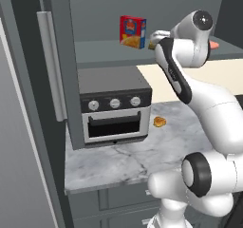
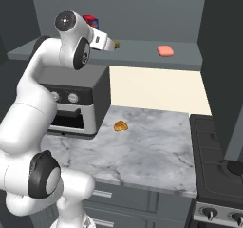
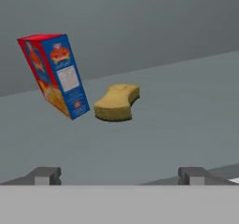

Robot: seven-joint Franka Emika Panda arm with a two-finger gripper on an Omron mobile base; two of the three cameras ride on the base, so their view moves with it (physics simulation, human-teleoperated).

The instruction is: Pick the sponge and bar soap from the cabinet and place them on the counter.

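On the grey shelf of the cabinet lies the tan sponge, a short way ahead of my gripper. The gripper's two fingertips stand wide apart with nothing between them, so it is open. In the right base view the gripper reaches in over the shelf edge. The salmon-pink bar soap lies further right on the same shelf, apart from the hand. From the left base view the soap peeks out behind my arm. The marble counter lies below.
A red and blue box stands just left of the sponge, seen also as the box. A toaster oven sits on the counter's left, with an orange-yellow lump beside it. The stove borders the right. The cabinet door stands open.
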